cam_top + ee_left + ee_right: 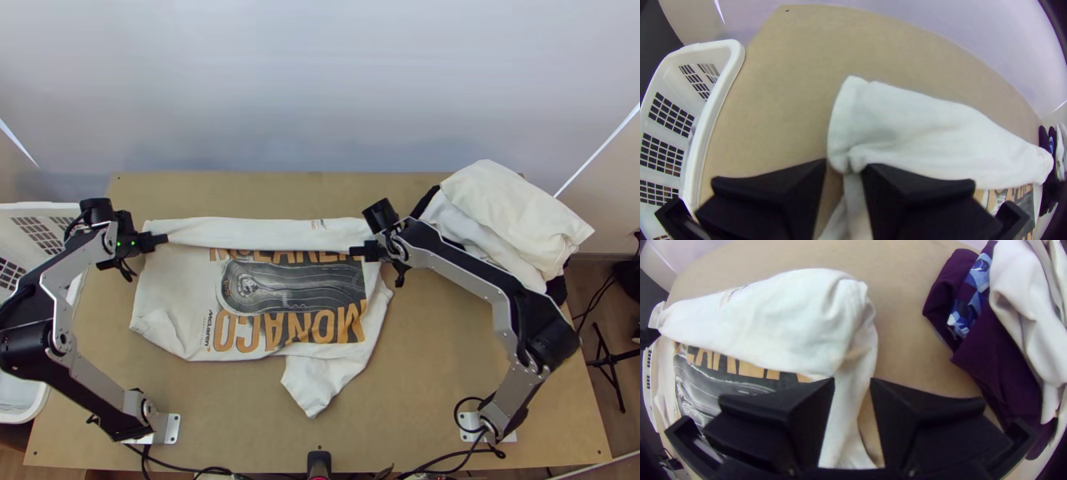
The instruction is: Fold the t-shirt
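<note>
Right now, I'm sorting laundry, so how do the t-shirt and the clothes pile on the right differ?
The t-shirt lies mostly spread, its far edge folded over; the clothes pile is heaped up. The t-shirt is white with orange and dark print; the clothes pile mixes white, dark purple and patterned blue. Both include white cloth.

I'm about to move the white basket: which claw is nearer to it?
Left. The left claw is at the end of the t-shirt closest to the basket; the right claw is at the opposite end, across the shirt from it.
</note>
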Available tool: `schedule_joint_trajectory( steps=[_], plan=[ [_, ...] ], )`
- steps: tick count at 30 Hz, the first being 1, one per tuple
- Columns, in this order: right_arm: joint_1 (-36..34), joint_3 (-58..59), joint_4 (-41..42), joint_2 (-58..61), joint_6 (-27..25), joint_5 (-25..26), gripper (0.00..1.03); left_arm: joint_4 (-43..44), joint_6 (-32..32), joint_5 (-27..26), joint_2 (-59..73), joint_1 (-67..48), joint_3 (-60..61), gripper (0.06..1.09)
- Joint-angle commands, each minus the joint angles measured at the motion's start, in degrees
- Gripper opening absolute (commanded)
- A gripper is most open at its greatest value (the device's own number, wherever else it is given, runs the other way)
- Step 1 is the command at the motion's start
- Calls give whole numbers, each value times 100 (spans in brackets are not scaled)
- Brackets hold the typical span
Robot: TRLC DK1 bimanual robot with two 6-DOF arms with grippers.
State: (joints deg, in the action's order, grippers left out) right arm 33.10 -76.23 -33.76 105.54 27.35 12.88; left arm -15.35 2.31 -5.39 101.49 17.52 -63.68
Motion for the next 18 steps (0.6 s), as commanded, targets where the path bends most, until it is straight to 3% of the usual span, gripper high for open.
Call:
schedule_joint_trajectory(
  steps=[1,2,4,7,9,11,12,14,15,18],
  plan=[
    [144,293,-421,-780,218,-32,74,-38,226,29,-666,-3,312,93],
    [214,328,-588,-974,253,-23,75,-134,262,-24,-806,50,304,94],
    [311,301,-1063,-1193,306,-67,87,-266,306,-358,-1088,226,321,93],
    [513,205,-2109,-1624,947,-58,88,-451,297,-595,-1404,419,330,93],
    [706,275,-2847,-1800,1686,-93,88,-539,323,-604,-1589,489,374,93],
    [1058,372,-3655,-1817,1958,-128,89,-583,385,-613,-1703,551,479,93],
    [1374,451,-3963,-1782,1958,-120,97,-583,385,-613,-1729,577,523,93],
    [1787,644,-4367,-1765,2099,-67,99,-583,385,-613,-1773,612,620,93],
    [2060,750,-4552,-1712,2441,-67,99,-574,376,-613,-1782,612,664,93],
    [2789,943,-4482,-1703,2617,47,97,-565,314,-613,-1808,577,734,93]
  ],
)
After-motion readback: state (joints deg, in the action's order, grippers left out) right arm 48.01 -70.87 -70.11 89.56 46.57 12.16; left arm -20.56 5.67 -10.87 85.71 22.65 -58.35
